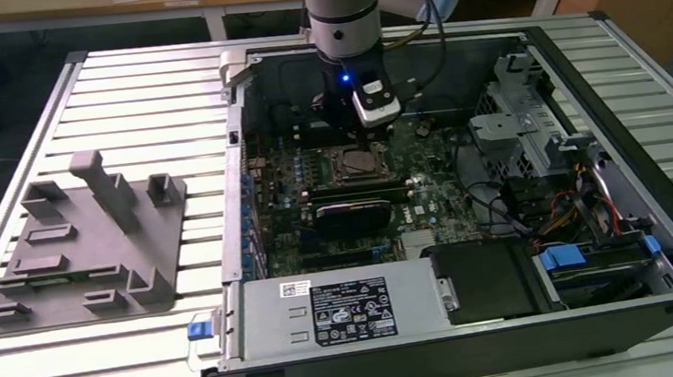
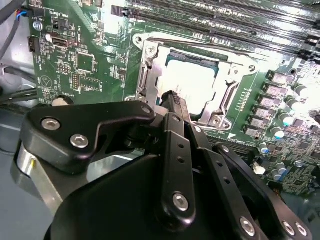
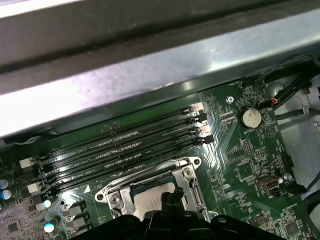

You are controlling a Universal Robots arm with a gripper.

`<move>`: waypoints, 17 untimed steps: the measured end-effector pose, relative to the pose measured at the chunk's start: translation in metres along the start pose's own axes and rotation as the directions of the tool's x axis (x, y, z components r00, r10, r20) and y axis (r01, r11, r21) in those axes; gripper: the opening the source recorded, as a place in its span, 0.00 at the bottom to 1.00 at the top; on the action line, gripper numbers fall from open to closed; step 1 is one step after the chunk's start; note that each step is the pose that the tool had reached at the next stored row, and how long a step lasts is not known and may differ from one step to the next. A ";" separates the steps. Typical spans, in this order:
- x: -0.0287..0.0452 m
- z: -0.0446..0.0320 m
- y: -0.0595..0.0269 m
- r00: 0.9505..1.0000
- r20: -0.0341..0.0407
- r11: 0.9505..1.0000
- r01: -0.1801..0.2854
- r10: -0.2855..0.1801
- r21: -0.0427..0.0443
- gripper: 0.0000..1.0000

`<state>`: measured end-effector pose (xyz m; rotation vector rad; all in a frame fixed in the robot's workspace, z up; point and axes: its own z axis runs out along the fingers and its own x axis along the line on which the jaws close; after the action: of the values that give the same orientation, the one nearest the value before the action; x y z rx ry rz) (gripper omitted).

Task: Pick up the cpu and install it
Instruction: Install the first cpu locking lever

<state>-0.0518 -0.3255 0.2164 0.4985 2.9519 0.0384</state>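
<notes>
The cpu (image 2: 192, 82) lies flat inside the silver-framed motherboard socket (image 2: 150, 55), its bright silver top facing up; it also shows as a small pale square (image 1: 362, 160) in the exterior view and as a pale patch (image 3: 147, 200) in the first wrist view. My gripper (image 2: 172, 97) hangs straight over the socket inside the open computer case. Its black fingers meet in one narrow tip at the cpu's edge, shut, with nothing visibly held between them. The gripper (image 1: 365, 141) stands just above the socket in the exterior view.
A grey plastic tray with upright posts (image 1: 82, 241) sits on the slatted table at the exterior view's left. Around the socket are memory slots (image 3: 125, 145), a coin battery (image 3: 250, 118), a power supply (image 1: 336, 309), cables and a drive cage (image 1: 528, 124).
</notes>
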 end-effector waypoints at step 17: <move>-0.0002 0.0009 0.0001 0.996 -0.060 0.998 0.059 -0.058 0.016 0.11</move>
<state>-0.0515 -0.3254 0.2155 0.4201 3.0263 0.0203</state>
